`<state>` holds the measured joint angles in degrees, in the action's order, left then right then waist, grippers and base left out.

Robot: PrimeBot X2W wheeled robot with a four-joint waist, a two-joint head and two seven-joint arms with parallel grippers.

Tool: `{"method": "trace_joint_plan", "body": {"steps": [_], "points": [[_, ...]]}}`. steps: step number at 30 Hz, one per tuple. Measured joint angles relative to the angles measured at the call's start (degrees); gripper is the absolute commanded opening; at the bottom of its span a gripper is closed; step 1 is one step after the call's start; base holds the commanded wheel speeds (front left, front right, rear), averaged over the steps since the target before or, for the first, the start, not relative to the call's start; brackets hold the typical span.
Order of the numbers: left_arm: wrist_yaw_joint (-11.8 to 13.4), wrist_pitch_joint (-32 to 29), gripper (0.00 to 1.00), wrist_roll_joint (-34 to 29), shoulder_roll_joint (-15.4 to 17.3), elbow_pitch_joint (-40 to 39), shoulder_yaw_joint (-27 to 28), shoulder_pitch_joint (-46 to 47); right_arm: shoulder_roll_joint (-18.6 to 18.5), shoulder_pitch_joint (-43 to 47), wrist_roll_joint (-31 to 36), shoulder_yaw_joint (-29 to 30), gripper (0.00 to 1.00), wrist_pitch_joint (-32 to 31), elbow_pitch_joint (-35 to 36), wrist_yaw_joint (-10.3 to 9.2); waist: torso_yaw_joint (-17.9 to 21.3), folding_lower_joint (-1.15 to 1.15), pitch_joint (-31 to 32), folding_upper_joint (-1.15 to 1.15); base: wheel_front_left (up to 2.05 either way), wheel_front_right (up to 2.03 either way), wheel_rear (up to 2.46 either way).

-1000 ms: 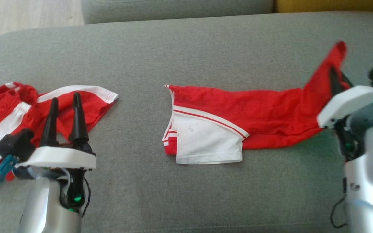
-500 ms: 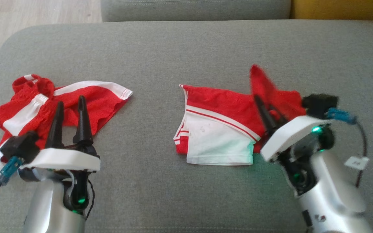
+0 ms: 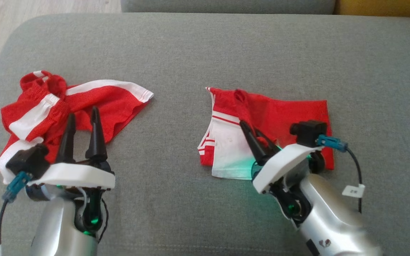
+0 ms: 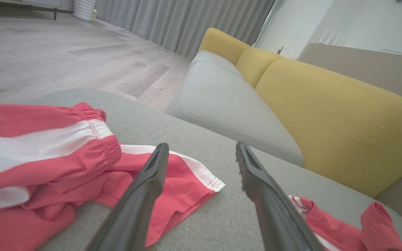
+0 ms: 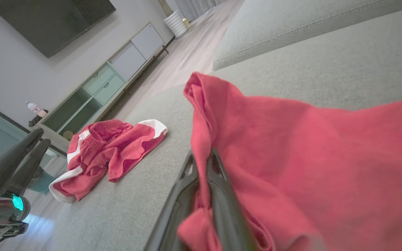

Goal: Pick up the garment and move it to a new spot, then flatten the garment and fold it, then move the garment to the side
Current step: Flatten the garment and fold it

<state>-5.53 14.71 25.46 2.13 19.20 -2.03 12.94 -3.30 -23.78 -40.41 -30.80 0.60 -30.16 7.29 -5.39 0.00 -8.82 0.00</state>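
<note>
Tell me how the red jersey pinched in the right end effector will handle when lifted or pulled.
Probably floppy: the garment sags and bunches around the shut right end effector, holding no shape. Likely light: one small pinch holds a fold of it raised. It may drag and wrinkle rather than slide, since the grey cushion under it looks coarse.

Room to move on the grey cushion (image 3: 176, 149)

A wide bare strip of cushion lies between the red shorts (image 3: 98, 101) on the left and the jersey (image 3: 290, 113) on the right. The left gripper (image 3: 83, 113), fingers apart, hangs by the near edge of the shorts. The right gripper (image 3: 248, 126) pinches a red fold and sits over the jersey's middle. A yellow sofa back (image 4: 326, 115) stands at the far side.
</note>
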Motion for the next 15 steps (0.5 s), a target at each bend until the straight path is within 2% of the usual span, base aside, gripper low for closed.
{"method": "trace_joint_plan", "body": {"steps": [3, 4, 5, 10, 15], "points": [[0.02, 0.00, 1.00, 0.07, 0.00, 0.26, -0.46, 0.03, -0.10, -1.19, -1.14, -2.24, 0.00, 1.02, -1.87, 0.00, -0.26, 0.00, -0.16, 0.00, 0.00, 0.00, 0.00], [0.03, 0.00, 1.00, 0.31, 0.00, 0.53, -0.77, 0.03, -0.10, -1.69, -1.59, -3.11, 0.35, 1.21, -3.08, 0.00, -0.39, 0.00, -0.19, 0.00, 0.00, 0.00, 0.00], [0.04, 0.00, 1.00, 0.41, -0.02, 0.76, -0.92, 0.03, -0.16, -2.12, -1.60, -4.27, 1.00, 1.22, -4.37, 0.00, -0.52, 0.00, -0.21, 0.00, 0.00, 0.00, 0.00], [0.47, 0.00, 1.00, 0.42, -0.02, 1.44, -0.90, 0.03, -0.37, -2.93, -6.15, -9.39, 1.00, 2.40, -4.60, 0.00, -0.61, 0.00, -0.09, 0.00, 0.00, 0.00, 0.00], [0.48, 0.00, 1.00, 0.41, -0.02, 1.58, -0.85, 0.02, -0.36, -5.19, -9.07, -9.69, 1.00, 4.55, -5.01, 0.00, 0.06, 0.00, 0.38, 0.00, 0.00, 0.00, 0.00]]}}
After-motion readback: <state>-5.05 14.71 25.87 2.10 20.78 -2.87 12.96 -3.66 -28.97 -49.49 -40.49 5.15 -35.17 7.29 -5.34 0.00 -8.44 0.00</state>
